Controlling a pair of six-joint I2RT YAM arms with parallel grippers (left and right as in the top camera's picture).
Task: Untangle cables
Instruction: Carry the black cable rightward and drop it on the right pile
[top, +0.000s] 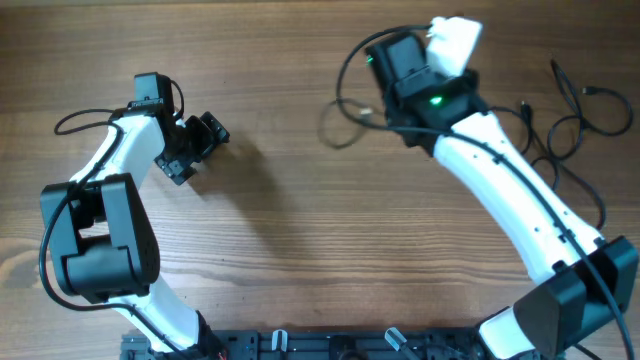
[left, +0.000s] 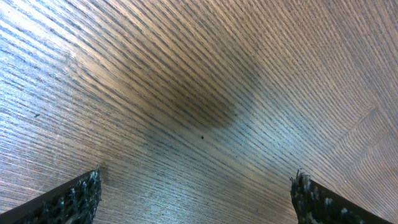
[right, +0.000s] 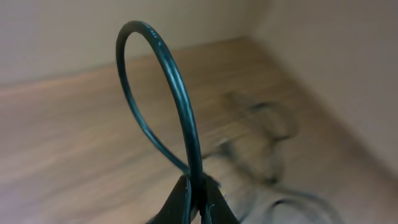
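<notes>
Nearest, low and left in the overhead view above the wooden table: left gripper, jaws spread wide, gripping nothing. Shows only bare wood grain between its two fingers in the left wrist view. Farther up, in the right wrist view: right gripper, tips pinched shut on a thin black cable. Rises from the closed tips as a tall narrow loop toward the top of the frame. Beyond, blurred, more cord on the wood. Farthest, at the upper right edge of the overhead view: loose cables sprawled in open loops with small plugs, well apart from the left gripper.
</notes>
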